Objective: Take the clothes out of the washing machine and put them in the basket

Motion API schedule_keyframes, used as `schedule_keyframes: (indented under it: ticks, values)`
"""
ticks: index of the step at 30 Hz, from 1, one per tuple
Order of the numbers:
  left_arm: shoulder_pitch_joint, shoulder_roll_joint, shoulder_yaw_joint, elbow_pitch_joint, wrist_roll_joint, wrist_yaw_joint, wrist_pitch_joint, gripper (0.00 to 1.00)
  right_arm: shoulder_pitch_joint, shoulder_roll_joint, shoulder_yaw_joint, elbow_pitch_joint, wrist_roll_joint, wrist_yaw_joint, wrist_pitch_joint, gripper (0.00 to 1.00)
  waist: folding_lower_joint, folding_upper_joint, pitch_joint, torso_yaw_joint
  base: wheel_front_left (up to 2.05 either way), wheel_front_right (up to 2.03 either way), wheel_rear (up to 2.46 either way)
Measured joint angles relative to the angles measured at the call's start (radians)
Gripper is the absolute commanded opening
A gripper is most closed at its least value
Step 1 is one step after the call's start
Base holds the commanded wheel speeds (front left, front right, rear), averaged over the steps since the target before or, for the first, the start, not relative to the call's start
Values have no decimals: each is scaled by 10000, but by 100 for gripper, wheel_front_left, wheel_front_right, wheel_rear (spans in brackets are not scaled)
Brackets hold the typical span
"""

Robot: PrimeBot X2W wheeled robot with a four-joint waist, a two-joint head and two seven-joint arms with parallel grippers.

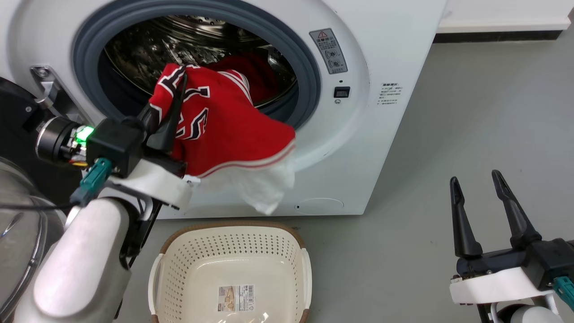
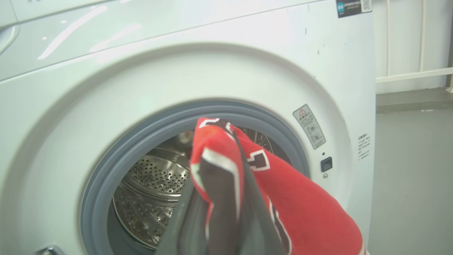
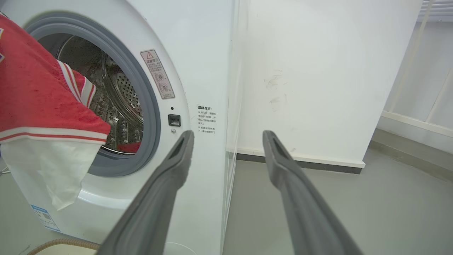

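Currently the left jaws pinch the red jersey (image 1: 224,121) at centre frame, hanging out of the washer (image 1: 394,54); the right jaws sit open, lower right. Trailing cloth could snag the door seal (image 1: 310,89) or miss the basket (image 1: 233,227) below.

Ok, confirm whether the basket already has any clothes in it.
No, the basket holds just its label; the red jersey hangs from the left tool by the washing machine.

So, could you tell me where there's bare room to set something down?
The basket is bare around its label. Floor between washing machine and right claw is open. The porthole is crowded by the jersey in the left claw.
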Motion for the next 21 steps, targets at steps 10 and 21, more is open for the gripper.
schedule_keyframes:
  ticks: [10, 21]
  values:
    - [1432, 525, 117, -2767, -69, 560, 928, 0, 184, 0, 21, 58, 15, 0, 0, 100, 1, 0, -307, 147, 0, 0, 0]
    - [2991, 372, -508, -2485, -391, 671, 1009, 0, 62, -2, 10, 6, 2, 0, 0, 100, 1, 0, 237, 98, 0, 0, 0]
